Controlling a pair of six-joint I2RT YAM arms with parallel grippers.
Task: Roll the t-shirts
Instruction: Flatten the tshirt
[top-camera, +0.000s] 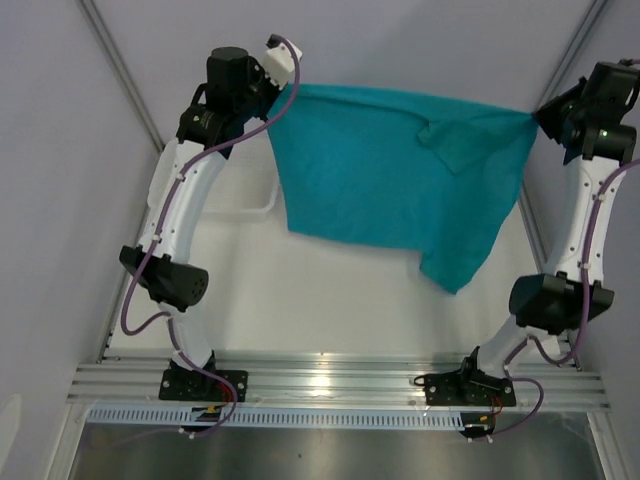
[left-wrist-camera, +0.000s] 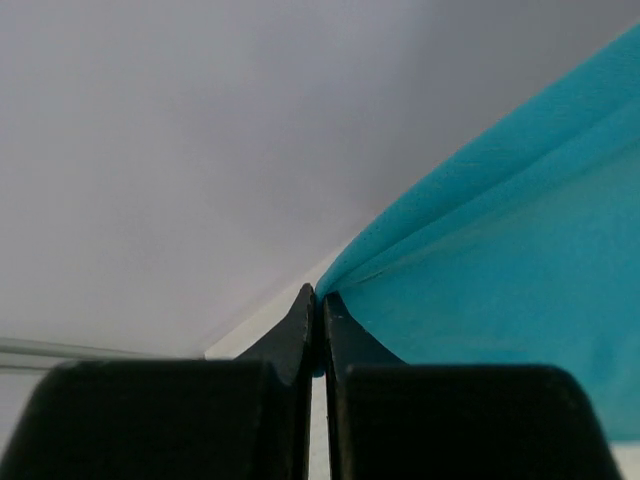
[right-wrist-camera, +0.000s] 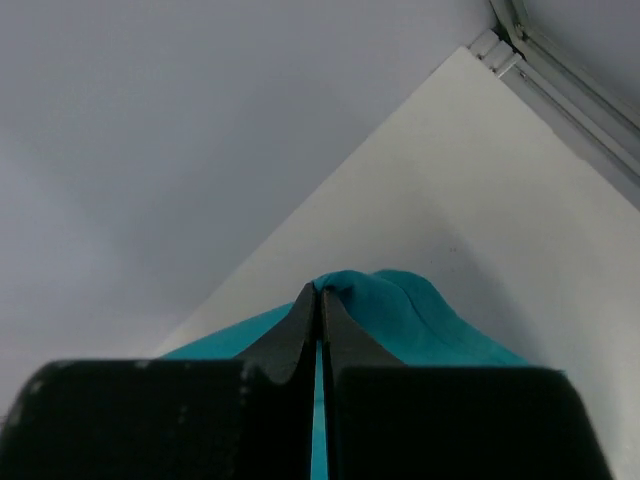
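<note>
The plain teal soft cloth t-shirt (top-camera: 390, 175) hangs in the air as a spread sheet, stretched between the two grippers at the far end of the scene, above the white table (top-camera: 330, 300). Its top edge runs taut from the left gripper (top-camera: 273, 92) at the far left to the right gripper (top-camera: 538, 116) at the far right. The cloth drops from that edge toward the near side. Its lower right corner hangs lower than its lower left corner, and a loose fold sits near the upper right.

The left gripper's black fingers (left-wrist-camera: 295, 335) are pressed together, pinching the shirt's corner right at their tips; the cloth fans out to the right from there. The right gripper's black fingers (right-wrist-camera: 295, 330) are likewise pressed together on a small bunched peak of teal cloth, with the rest of the fabric lying below them.

Both arms rise from their bases at the near edge, elbows bowed outward to either side, forearms reaching up and far. Their wrists turn inward toward the shirt.
</note>
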